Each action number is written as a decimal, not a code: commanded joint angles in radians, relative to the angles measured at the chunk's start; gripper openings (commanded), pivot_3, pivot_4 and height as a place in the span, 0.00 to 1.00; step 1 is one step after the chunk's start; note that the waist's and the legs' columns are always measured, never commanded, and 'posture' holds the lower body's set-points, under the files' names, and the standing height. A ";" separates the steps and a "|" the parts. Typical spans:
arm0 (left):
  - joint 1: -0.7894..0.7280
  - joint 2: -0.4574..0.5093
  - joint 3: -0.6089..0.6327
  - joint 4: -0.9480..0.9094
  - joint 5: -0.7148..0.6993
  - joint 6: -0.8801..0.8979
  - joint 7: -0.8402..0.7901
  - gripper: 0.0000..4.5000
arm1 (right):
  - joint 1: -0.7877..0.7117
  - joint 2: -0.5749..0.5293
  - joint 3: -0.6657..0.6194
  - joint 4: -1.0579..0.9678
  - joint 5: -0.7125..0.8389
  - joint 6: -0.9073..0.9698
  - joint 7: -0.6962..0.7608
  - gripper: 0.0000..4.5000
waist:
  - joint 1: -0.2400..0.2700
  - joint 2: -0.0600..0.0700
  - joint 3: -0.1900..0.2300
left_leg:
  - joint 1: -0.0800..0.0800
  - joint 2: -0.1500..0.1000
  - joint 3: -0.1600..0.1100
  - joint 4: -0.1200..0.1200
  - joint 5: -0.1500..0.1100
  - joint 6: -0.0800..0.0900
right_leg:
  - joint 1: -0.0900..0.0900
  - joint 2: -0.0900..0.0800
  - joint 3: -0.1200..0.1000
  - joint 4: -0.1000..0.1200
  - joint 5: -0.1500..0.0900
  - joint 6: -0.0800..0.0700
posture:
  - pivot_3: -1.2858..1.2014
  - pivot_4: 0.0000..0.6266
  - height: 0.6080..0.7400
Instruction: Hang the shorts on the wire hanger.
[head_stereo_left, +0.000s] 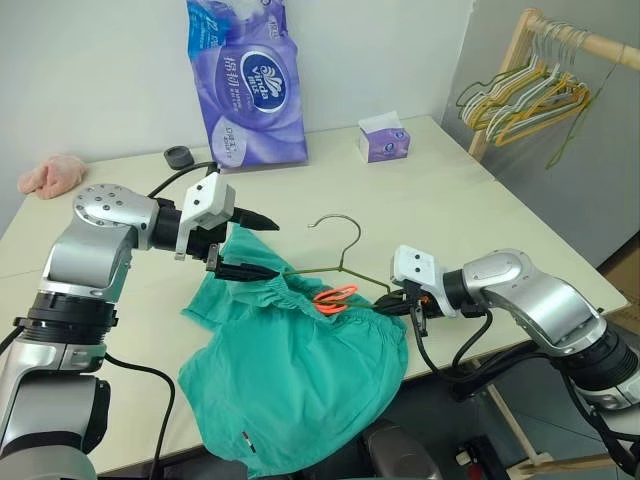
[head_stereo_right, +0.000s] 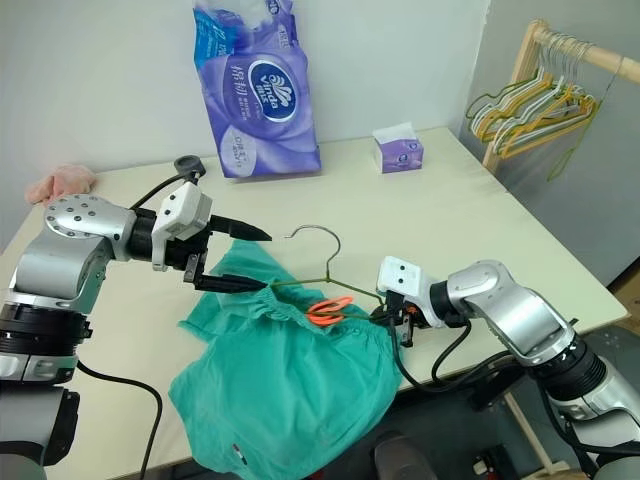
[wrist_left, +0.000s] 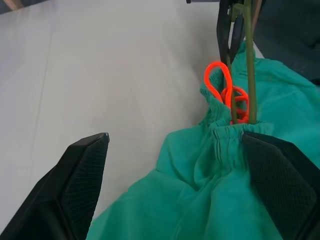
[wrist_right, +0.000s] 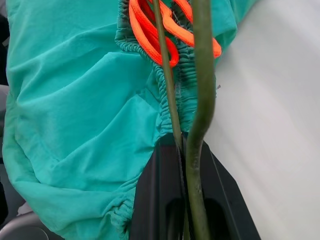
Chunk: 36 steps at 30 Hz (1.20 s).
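1. Left eye view: one pair of teal shorts is seen draped over the near edge of the table, its waistband gathered on one olive wire hanger whose hook stands up above the cloth.
2. One orange drawstring is bunched at the waistband, just beside the hanger's wires.
3. The right gripper is clamped on the wire hanger at its right end; in the right wrist view one wire is pinched between the closed fingers and the other passes over them.
4. The left gripper is held with its fingers wide apart at the left end of the waistband; one finger lies against the cloth, the other is above it, and nothing is gripped.
5. Farther back on the table are counted one purple tissue pack, one small tissue box, one pink cloth lump and one black cap.
6. A bunch of hangers, too crowded to count, is hung on one wooden rack.
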 joint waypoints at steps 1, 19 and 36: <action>0.001 0.018 0.044 -0.010 -0.028 0.021 0.002 0.99 | -0.002 -0.012 -0.030 -0.001 -0.021 -0.039 0.011 0.00 | 0.000 0.000 0.000 | 0.000 0.000 0.000 0.000 0.000 0.000 | 0.000 0.000 0.000 0.000 0.000 0.000 | 0.38 0.06 1.00; 0.093 0.094 0.071 -0.081 -0.058 0.055 -0.014 0.99 | 0.001 -0.012 -0.020 0.028 -0.068 -0.085 0.056 0.00 | 0.000 0.000 0.000 | 0.000 0.000 -0.001 0.001 0.000 0.000 | 0.000 -0.001 -0.002 0.001 0.000 0.000 | 0.39 0.05 1.00; 0.149 0.067 -0.016 -0.125 0.000 -0.020 -0.021 0.99 | -0.009 0.011 -0.034 -0.003 -0.070 -0.079 0.074 0.00 | -0.001 0.000 0.000 | 0.000 0.000 -0.001 0.001 0.000 0.000 | 0.001 -0.001 -0.002 0.001 0.000 0.000 | 0.38 0.05 1.00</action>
